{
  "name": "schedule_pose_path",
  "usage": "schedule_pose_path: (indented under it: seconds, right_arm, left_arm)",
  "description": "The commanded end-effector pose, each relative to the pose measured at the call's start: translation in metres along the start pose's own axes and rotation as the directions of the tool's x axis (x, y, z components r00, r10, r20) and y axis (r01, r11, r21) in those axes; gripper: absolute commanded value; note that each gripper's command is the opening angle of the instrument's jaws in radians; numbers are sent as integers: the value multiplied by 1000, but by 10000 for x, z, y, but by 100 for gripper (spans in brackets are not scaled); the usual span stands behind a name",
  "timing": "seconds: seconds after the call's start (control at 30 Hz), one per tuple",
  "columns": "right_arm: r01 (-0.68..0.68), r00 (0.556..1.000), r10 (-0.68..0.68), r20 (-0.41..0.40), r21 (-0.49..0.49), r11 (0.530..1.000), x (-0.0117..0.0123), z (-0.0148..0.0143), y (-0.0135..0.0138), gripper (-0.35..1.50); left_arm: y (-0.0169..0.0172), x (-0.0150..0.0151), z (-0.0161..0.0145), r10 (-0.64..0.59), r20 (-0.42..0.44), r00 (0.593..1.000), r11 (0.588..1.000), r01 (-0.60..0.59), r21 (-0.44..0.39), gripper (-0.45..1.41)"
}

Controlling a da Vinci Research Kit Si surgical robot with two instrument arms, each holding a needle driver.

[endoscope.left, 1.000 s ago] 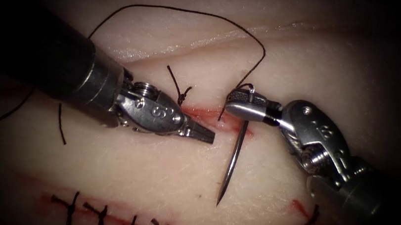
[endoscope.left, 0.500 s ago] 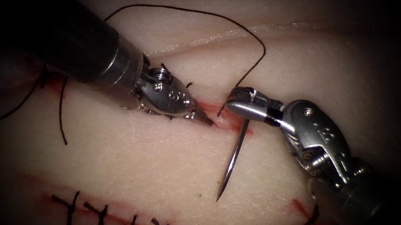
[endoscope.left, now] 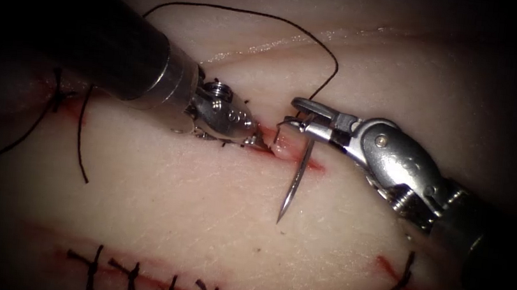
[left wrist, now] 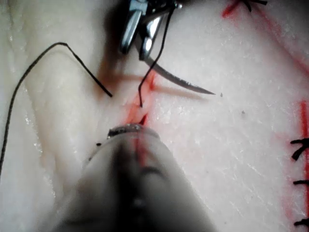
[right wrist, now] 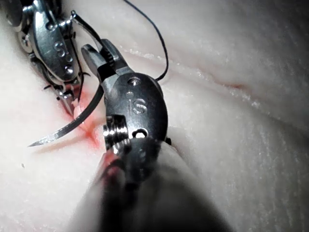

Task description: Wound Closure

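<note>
My right tool [endoscope.left: 304,125] has its jaws shut on the curved needle [endoscope.left: 297,175] near its rear end. The needle hangs free over the tissue [endoscope.left: 188,208] on the right part of the cut [endoscope.left: 314,165], its point aimed toward the front and outside the tissue. Dark thread [endoscope.left: 253,15] arcs from the needle's rear back and leftward behind the left shaft. My left tool [endoscope.left: 263,144] has parted jaws with tissue between them, tips pressed at the cut's edge just left of the needle. The right wrist view has the needle [right wrist: 72,123] beside the left tool [right wrist: 70,104].
A tied stitch [endoscope.left: 55,95] sits at the left end of the cut, with loose thread tails [endoscope.left: 82,146] beside it. A second, closed cut with a row of several stitches [endoscope.left: 129,275] lies nearer the front. One more stitch [endoscope.left: 401,278] crosses a short cut at the front right.
The left tool moved right and back, and its tips went to the cut's edge, covering the knotted stitch there. The right tool shifted slightly left and turned, swinging the needle's point back and slightly left.
</note>
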Motion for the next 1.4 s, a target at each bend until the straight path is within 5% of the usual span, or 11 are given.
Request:
schedule_pose_path:
  seconds: [0.03,0.23,0.6,1.07,1.4]
  right_arm:
    - [27,1000,-27,3,-4,1000,-6,9,7,-35]
    - [95,995,-95,-5,-29,995,-9,16,21,-35]
    - [140,990,-141,-30,-44,989,-16,43,12,-35]
    - [199,978,-202,-51,-63,978,-30,38,-6,-35]
    - [179,981,-183,-61,-79,981,-4,28,18,-35]
  left_arm:
    - [7,-4,8,7,22,1000,1000,-6,-7,-45]
    - [31,-8,2,26,92,995,998,-20,-63,-45]
    - [53,23,-30,14,51,999,996,-9,-86,-45]
    - [55,24,-36,16,33,999,998,-13,-68,-45]
    - [43,24,-39,4,2,1000,1000,-4,-18,-45]
